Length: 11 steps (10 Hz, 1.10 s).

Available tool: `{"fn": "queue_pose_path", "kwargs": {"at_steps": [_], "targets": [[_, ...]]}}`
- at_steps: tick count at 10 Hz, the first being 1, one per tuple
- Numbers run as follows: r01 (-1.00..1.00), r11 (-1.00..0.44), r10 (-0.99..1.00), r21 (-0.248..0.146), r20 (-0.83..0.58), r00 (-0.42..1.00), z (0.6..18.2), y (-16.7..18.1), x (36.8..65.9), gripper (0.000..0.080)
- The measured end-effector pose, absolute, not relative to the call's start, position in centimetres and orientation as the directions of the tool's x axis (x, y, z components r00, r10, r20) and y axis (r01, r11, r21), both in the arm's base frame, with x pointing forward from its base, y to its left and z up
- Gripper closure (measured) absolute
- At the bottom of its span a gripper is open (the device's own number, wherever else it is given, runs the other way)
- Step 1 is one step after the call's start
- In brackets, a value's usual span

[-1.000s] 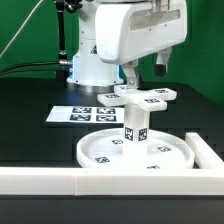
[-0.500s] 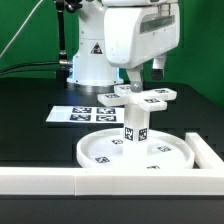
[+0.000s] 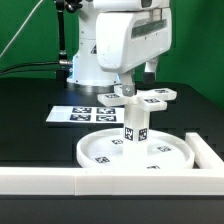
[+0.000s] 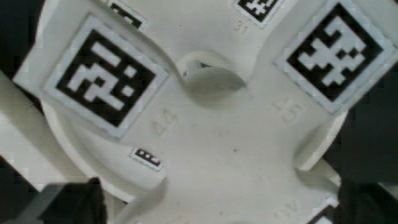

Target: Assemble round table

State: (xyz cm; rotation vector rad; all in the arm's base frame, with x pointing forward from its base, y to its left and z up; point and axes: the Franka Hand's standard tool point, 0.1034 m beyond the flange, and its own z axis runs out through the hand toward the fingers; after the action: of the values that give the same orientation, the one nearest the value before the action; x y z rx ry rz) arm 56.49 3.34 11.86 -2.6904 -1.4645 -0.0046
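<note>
Jaws of the gripper (image 3: 130,88) sit low over the cross-shaped foot piece (image 3: 142,97), and they are parted, not closed on it. That foot piece rests flat on top of the short square post (image 3: 134,121), which stands upright in the middle of the large rimmed round disc (image 3: 140,153) on the black desk (image 3: 30,115). The marker board (image 3: 82,114) lies flat behind the disc toward the exterior view's left, and the white border wall (image 3: 60,180) runs along the front. In the wrist view the foot piece (image 4: 205,95) fills the frame, its tagged arms spreading from a small central hole, so the camera is very near and looks almost straight down on it. The likely trouble from here is the foot piece binding or cross-seating on the post if it is turned or pressed while slightly tilted; a sideways push could also tip the post or slide the disc on the desk. The arm reaches forward from its base with the wrist pointing steeply down over the stack.
</note>
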Motion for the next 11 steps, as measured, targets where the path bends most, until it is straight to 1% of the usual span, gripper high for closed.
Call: {"fn": "queue_pose_path", "kwargs": {"at_steps": [11], "targets": [[0.835, -0.542, 0.838, -0.092, 0.022, 0.546, 10.1, 3.3, 56.2, 0.0151]]}}
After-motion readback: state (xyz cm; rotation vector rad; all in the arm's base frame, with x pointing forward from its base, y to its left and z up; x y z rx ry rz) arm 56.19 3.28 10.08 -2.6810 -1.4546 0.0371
